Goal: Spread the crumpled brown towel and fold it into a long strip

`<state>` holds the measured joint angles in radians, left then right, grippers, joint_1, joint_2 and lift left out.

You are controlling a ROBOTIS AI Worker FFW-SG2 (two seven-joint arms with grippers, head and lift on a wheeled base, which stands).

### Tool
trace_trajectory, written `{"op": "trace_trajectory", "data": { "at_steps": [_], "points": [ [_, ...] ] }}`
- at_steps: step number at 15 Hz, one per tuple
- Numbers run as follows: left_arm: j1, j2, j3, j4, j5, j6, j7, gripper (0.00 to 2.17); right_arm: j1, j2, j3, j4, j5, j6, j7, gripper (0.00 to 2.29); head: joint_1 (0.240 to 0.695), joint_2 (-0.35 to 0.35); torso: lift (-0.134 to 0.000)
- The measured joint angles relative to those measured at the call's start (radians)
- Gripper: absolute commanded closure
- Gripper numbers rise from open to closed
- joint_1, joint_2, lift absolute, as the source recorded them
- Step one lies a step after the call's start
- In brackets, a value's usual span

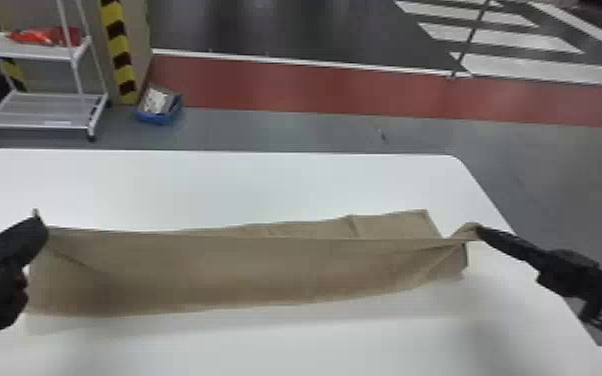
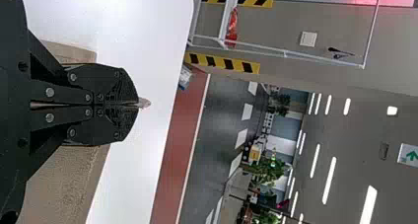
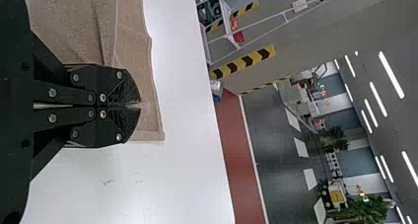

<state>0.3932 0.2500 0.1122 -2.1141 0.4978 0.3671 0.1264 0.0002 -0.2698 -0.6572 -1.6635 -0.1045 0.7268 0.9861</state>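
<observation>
Brown and mostly taut, found the towel (image 1: 245, 270) stretched between left gripper (image 1: 41, 225) and right gripper (image 1: 480, 231) – raised by its upper edge over the white table (image 1: 215, 185). Judged a slip the first danger: only a small tuft (image 2: 144, 103) past each pair of fingertips, and slanting creases (image 1: 435, 260) towards the right end, a likely sign of uneven pull. With more sideways tension, could have lost a corner (most likely at the right, to judge by that thin, drawn-out point). Feared a skewed fold too, with the rear layer (image 1: 390, 226) rucked and peeking out beyond the raised edge; from a crooked laying-down, would have got a lopsided strip. Saw both sets of fingers pressed together, practically closed, with cloth nipped at the very ends. Noted the bulk of the towel between both grippers and below their tips – gripped high at the left, tugged outward at the right. Could not tell about contact between the lower edge and the table.
</observation>
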Motion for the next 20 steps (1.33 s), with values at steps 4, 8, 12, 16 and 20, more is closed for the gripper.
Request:
{"op": "trace_trajectory", "data": {
  "at_steps": [4,8,12,16,20],
  "points": [
    [-0.088,-0.011,-0.019,0.087,-0.036,0.076,0.02,1.44,-0.097,-0.005,0.081,0.124,0.022,-0.094,-0.087,1.48,0.695,-0.167,-0.124],
    [-0.132,-0.01,-0.026,0.146,-0.044,0.077,0.022,1.44,-0.179,-0.008,0.13,0.224,0.032,-0.173,-0.141,1.48,0.695,-0.147,-0.124],
    [-0.181,-0.011,-0.031,0.203,-0.053,0.081,0.022,1.44,-0.231,-0.017,0.19,0.317,0.079,-0.214,-0.153,1.41,0.695,-0.124,-0.124],
    [-0.215,-0.015,-0.047,0.263,-0.061,0.081,0.022,1.1,-0.238,-0.017,0.247,0.385,0.11,-0.328,-0.21,1.25,0.695,-0.114,-0.124],
    [-0.239,-0.015,-0.06,0.299,-0.075,0.08,0.022,0.07,-0.273,-0.018,0.292,0.482,0.113,-0.503,-0.306,0.01,0.695,-0.113,-0.124]
  ]
}}
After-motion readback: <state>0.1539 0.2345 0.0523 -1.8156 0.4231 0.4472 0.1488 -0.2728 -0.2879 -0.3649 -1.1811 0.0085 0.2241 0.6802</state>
